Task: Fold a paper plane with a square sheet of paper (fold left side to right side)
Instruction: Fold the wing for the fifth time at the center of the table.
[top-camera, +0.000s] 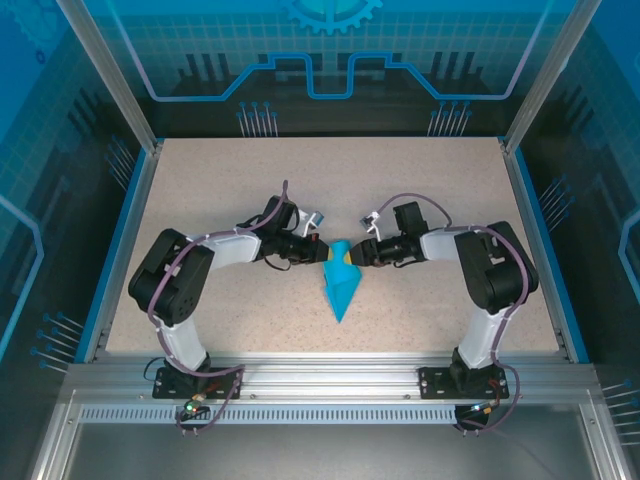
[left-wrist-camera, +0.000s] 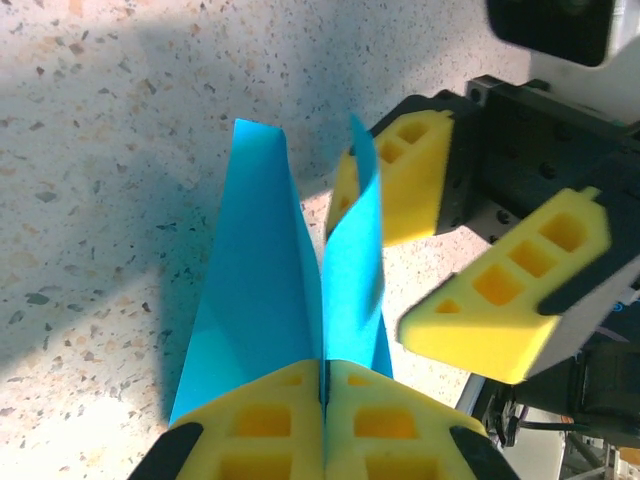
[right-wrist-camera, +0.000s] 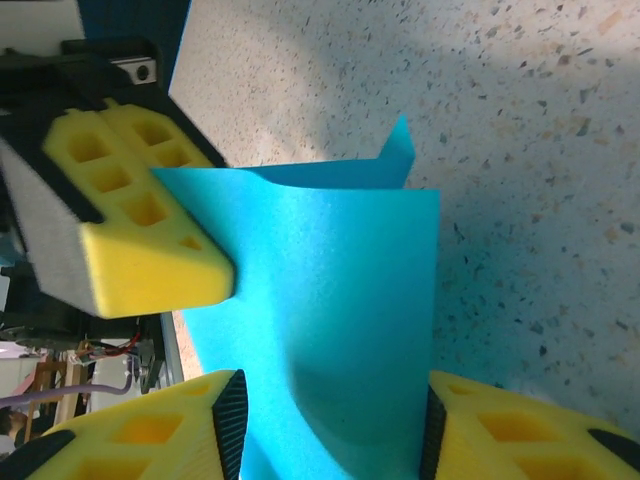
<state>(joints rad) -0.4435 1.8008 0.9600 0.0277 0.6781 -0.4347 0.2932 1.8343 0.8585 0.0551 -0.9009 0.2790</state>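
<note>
**Left gripper clamps the plane's crease, right gripper half-wide around a flap: late stage**

Left gripper is shut on the paper plane. In the left wrist view its pads are pressed together with the centre crease of the paper plane pinched between them. Two flaps rise from the crease in a V.

Right gripper faces it from the other side, jaws partly apart. In the left wrist view the right gripper has one finger behind the right-hand flap and the other in front. In its own wrist view the right gripper straddles the teal flap, and I can't tell if the pads touch the paper. The left gripper shows at the flap's upper left edge.

Location: the plane is mid-table, about halfway between the left and right edges. It is held at its wide end between the two grippers, and its sharp tip points to the near edge. I can't tell whether the tip rests on the surface.

Progress, my read:
- **Done:** the sheet is no longer square. It is a narrow dart with a point and layered flaps, so the nose folds and the left-over-right centre fold look finished.
- **Left:** the flaps stand open and curved, not creased flat. Likely remaining are pressing or folding down the right-hand flap, maybe the other flap too, then release.
</note>
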